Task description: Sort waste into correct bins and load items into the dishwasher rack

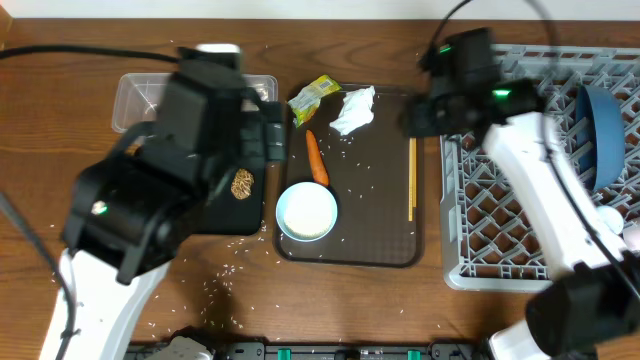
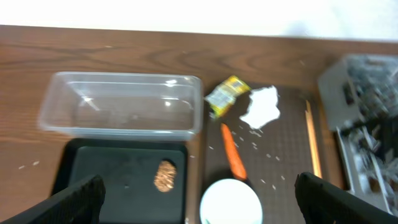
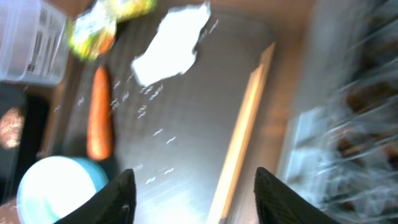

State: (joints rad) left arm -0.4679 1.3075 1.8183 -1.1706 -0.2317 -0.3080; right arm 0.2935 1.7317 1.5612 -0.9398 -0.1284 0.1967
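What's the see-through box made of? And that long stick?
The box looks like clear, glossy plastic: you can see right through it, and light glints on its rim. The stick looks like pale, matte wood, maybe bamboo, but it's too blurry to be sure.

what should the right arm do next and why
Probably lower the right tool onto the wooden chopstick. The tool is open, the chopstick lies on the brown tray roughly between its fingers, and the dishwasher rack sits right beside it.
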